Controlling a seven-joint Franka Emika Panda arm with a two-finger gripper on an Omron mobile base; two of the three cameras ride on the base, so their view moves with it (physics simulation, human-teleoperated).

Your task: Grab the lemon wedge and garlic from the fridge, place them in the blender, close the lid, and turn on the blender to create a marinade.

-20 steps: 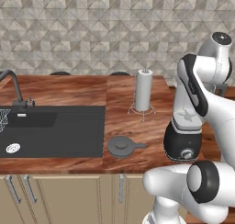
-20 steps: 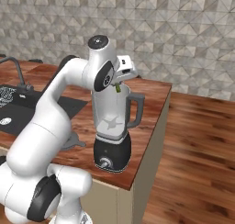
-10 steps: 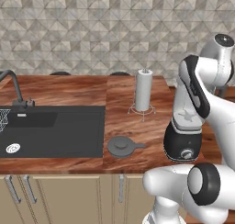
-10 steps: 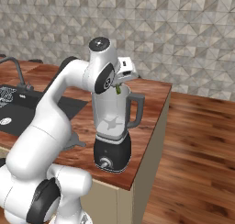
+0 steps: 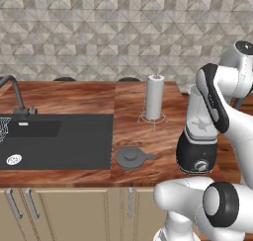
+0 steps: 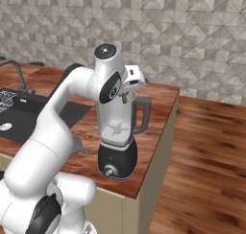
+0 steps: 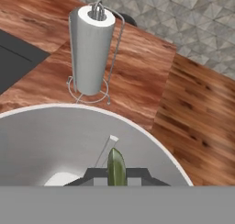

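Pinching lemon wedge (image 7: 116, 167) | fingers (image 7: 94, 176) nearly closed on it | directly above blender (image 6: 118, 137) jar mouth

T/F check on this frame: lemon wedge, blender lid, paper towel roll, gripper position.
1. The gripper is shut on the lemon wedge. True.
2. The lid sits on top of the blender jar. False: it lies flat on the counter, between the sink and the blender.
3. The wedge hangs over the open mouth of the jar. True.
4. The paper towel roll has tipped over. False: it stands upright in its wire stand.
5. The gripper is reaching over the sink. False: it is above the blender, at the counter's right end.
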